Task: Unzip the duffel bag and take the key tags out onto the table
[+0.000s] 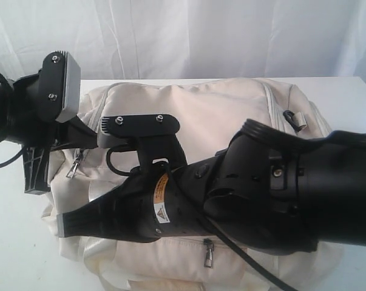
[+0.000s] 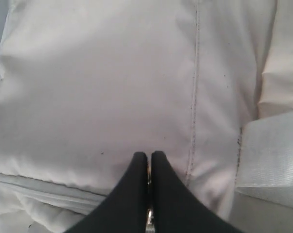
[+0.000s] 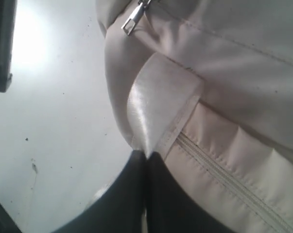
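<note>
Bag [image 1: 231, 109] zipped, tags unseen; left claw [image 2: 148, 154] clenched on a pull [image 2: 147, 171], right claw [image 3: 146, 155] clenched beside the strap [image 3: 156, 97]

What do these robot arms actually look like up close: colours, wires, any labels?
Both arms are chunky black shells. The right arm has a ribbed collar, an orange-and-white warning sticker and a loose black cable. The left arm carries a boxy black-and-grey camera. Each ends in two slim, tapered black fingers.

White table [image 1: 351, 92] under one cream duffel bag [image 1: 219, 109].
</note>
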